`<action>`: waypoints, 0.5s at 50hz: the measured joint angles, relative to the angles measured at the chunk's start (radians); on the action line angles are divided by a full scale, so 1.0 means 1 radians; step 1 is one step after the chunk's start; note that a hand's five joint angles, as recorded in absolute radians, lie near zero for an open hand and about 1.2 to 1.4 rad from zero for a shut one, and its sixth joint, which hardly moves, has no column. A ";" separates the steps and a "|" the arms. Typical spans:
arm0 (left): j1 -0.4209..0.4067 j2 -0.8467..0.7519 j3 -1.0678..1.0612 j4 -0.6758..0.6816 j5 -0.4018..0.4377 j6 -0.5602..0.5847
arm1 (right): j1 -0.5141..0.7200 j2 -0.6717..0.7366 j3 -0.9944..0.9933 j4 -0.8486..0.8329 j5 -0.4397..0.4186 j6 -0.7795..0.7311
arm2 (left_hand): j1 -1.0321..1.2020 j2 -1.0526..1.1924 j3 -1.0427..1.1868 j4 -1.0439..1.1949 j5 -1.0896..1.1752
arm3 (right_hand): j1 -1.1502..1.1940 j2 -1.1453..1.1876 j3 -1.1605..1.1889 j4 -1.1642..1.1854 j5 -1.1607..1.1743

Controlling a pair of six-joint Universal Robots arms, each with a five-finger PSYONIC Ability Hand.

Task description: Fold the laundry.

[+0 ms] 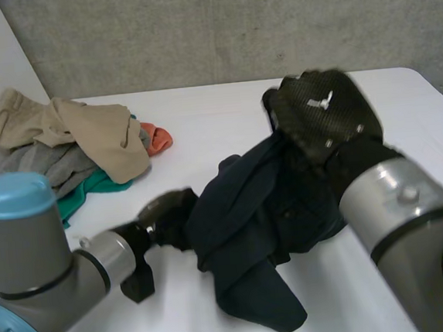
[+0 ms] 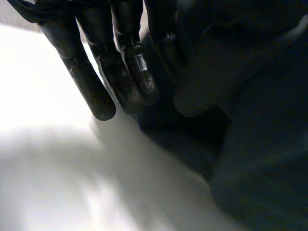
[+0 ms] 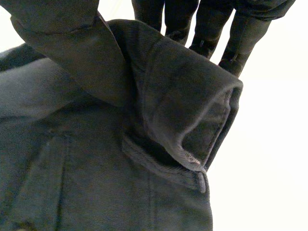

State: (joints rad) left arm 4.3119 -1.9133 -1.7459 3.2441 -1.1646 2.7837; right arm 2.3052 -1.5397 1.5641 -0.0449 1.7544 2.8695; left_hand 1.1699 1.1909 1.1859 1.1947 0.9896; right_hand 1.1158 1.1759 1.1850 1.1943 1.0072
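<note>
A dark navy garment (image 1: 249, 218) hangs bunched between my two hands above the white table (image 1: 216, 108). My right hand (image 1: 322, 114) is raised at the garment's far right end, shut on a thick hemmed fold (image 3: 183, 110) that wraps over its palm, with the fingers (image 3: 207, 29) showing behind it. My left hand (image 1: 168, 216) is low at the garment's left edge. Its fingers (image 2: 101, 82) point mostly sideways, and the dark cloth (image 2: 250, 144) is gathered against them on the thumb side. A loose end of the garment trails on the table toward the front.
A pile of clothes (image 1: 79, 139) in beige, grey, green and orange lies at the table's back left, near the white side wall. Bare tabletop (image 1: 225, 119) lies behind the garment, and the table's right edge (image 1: 440, 92) is near my right arm.
</note>
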 measured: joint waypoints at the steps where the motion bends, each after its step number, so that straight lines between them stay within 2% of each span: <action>1: 0.007 0.018 0.010 0.001 -0.007 -0.001 | -0.018 0.007 -0.012 -0.006 -0.007 -0.011 | 0.000 0.000 0.000 0.000 0.000 | 0.000 0.000 0.000 0.000 0.000; 7: 0.058 0.120 0.124 0.029 -0.086 0.027 | -0.097 0.071 -0.125 -0.075 -0.036 -0.057 | 0.000 0.001 0.000 0.000 0.000 | 0.001 0.000 0.000 0.001 0.000; 11: 0.082 0.174 0.265 0.069 -0.164 0.065 | -0.135 0.120 -0.236 -0.223 -0.048 -0.048 | 0.000 0.001 0.000 0.001 0.000 | 0.010 0.000 0.000 0.001 0.000; 16: 0.082 0.202 0.466 0.159 -0.275 0.098 | -0.172 0.152 -0.317 -0.541 -0.068 0.030 | 0.000 0.003 0.003 0.004 0.000 | 0.010 0.000 0.000 0.001 0.000; 19: 0.068 0.198 0.527 0.169 -0.310 0.107 | -0.170 0.163 -0.321 -0.591 -0.083 0.048 | 0.000 0.003 0.003 0.004 0.000 | 0.010 0.000 0.000 0.001 0.002; 21: 0.055 0.188 0.528 0.141 -0.315 0.111 | -0.159 0.169 -0.307 -0.549 -0.093 0.040 | -0.304 -0.278 -0.273 -0.281 -0.255 | 0.010 0.000 0.000 0.001 0.002; 22: 0.053 0.187 0.525 0.135 -0.314 0.111 | -0.158 0.170 -0.304 -0.539 -0.094 0.038 | -0.304 -0.278 -0.273 -0.281 -0.255 | 0.010 0.000 0.000 0.001 0.002; 23: 0.046 0.180 0.502 0.110 -0.307 0.112 | -0.152 0.170 -0.292 -0.503 -0.097 0.028 | -0.599 -0.544 -0.535 -0.549 -0.515 | 0.010 0.000 0.000 0.002 0.002; 25: 0.038 0.171 0.455 0.074 -0.291 0.112 | -0.144 0.170 -0.267 -0.440 -0.101 0.008 | -0.808 -0.759 -0.749 -0.766 -0.734 | 0.010 0.000 0.000 0.005 0.002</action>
State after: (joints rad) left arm 4.3501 -1.7421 -1.2913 3.3179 -1.4559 2.8958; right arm 2.1617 -1.3697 1.2972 -0.4854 1.6535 2.8778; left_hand 0.3618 0.4322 0.4370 0.4285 0.2560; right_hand 1.1259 1.1763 1.1852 1.1989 1.0093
